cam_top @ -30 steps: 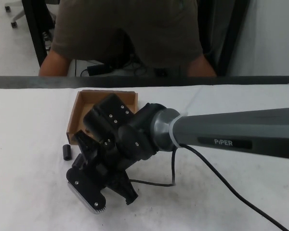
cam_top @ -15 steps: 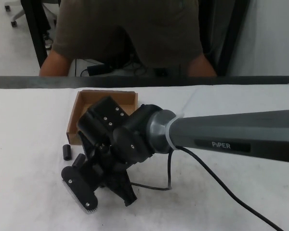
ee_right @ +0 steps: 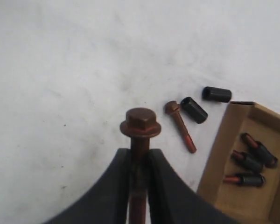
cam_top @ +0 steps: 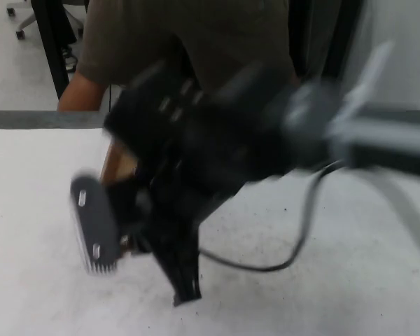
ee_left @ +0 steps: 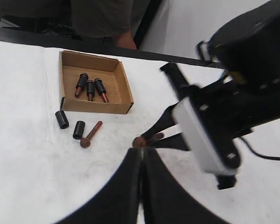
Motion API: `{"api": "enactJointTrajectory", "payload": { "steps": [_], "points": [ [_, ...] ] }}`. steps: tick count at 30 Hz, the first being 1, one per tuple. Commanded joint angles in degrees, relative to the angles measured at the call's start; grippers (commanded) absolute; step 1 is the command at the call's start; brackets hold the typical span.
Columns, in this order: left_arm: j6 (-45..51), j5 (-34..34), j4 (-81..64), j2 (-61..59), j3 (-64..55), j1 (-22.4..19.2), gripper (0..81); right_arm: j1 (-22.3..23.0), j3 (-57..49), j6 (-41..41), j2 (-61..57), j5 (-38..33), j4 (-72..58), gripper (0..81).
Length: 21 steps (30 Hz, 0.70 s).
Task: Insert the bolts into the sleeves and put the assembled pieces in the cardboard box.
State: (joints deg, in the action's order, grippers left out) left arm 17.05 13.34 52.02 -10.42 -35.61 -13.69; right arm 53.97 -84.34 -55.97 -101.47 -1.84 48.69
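Note:
My right gripper (ee_right: 139,156) is shut on a copper bolt (ee_right: 140,125), held roughly level above the white bench. The left wrist view shows this same gripper (ee_left: 151,137) with the bolt (ee_left: 141,141) at its tips. A loose bolt (ee_left: 91,135) and two black sleeves (ee_left: 61,119) (ee_left: 78,129) lie just outside the cardboard box (ee_left: 123,88). Three assembled pieces (ee_left: 90,88) lie inside the box. My left gripper (ee_left: 141,156) hovers close by, shut on nothing. The right arm (cam_top: 217,140) looms blurred in the high view, covering most of the box (cam_top: 114,162).
A person sits behind the bench's far edge (cam_top: 35,120), not touching anything. A black cable (cam_top: 301,231) trails from the right arm over the bench. White bench surface (ee_left: 32,186) spreads around the parts.
The arm in the high view has swung up and toward the camera, growing large and blurred. It now hides the sleeve and most of the box.

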Motion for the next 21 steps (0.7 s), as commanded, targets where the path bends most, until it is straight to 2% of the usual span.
{"api": "enactJointTrajectory", "payload": {
  "steps": [1,9,18,21],
  "points": [
    [1.6,-0.4,0.0,0.0,0.0,-0.2,0.8,0.0,-0.3,9.4,8.5,-2.4,4.9,0.2],
    [0.8,-3.1,0.1,-11.0,0.0,-0.2,0.8,0.0,1.8,23.3,19.6,-2.4,9.9,0.2],
    [-3.3,-3.1,-15.2,-34.7,0.0,-0.2,0.1,0.0,9.2,31.8,27.0,-2.1,10.6,0.2],
    [-3.3,-3.1,-22.8,-42.7,0.0,-0.2,6.4,0.0,11.6,33.5,29.0,-2.0,10.6,0.2]
  ]
}}
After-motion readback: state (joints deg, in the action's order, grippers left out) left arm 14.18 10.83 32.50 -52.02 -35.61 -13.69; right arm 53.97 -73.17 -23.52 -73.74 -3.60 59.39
